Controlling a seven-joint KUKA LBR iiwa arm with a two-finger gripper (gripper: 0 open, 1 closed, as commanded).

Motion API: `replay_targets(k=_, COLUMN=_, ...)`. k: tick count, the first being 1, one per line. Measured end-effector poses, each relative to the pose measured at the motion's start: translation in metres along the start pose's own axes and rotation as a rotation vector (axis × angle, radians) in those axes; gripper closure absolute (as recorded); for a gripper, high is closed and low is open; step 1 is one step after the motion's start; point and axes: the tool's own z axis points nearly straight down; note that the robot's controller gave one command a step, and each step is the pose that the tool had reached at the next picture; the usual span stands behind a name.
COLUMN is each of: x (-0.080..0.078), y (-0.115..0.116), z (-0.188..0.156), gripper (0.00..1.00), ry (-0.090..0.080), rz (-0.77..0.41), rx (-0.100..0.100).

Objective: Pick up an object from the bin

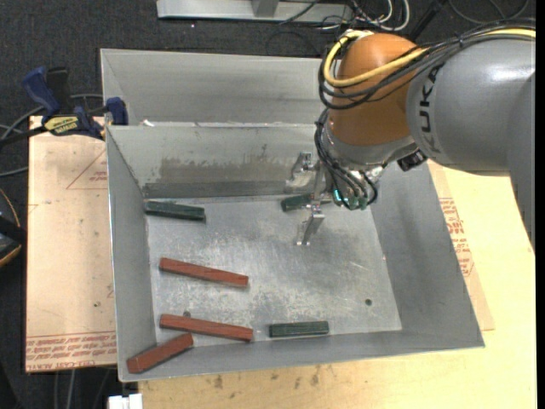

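Right of the frame's centre, the tool (308,227) hangs beside a short dark green rectangular bar (295,202); spread or pressed together, I cannot tell.

I'm seeing the grey bin (349,271) carrying three red bars (203,273) lower left, one dark green bar (174,211) upper left, another green bar (298,330) bottom centre.

The bin (255,152) is showing dull, scuffed grey metal; the red bars (203,273) and green bars (174,211) are looking matt; the orange cover (375,83) is gleaming smooth and glossy
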Motion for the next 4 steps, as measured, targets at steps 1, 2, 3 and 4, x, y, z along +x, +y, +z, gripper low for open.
replay_targets(k=1, x=0.0, y=0.0, z=-0.002, gripper=0.0, ry=-0.003, rz=0.0, rx=0.0)
replay_targets(k=2, x=-0.008, y=-0.012, z=0.014, gripper=0.0, ry=-0.011, rz=0.037, rx=-0.001)
replay_targets(k=3, x=0.0, y=0.029, z=0.032, gripper=0.0, ry=-0.008, rz=0.057, rx=0.002)
replay_targets(k=4, x=0.021, y=0.044, z=0.079, gripper=0.0, ry=-0.01, rz=0.027, rx=-0.005)
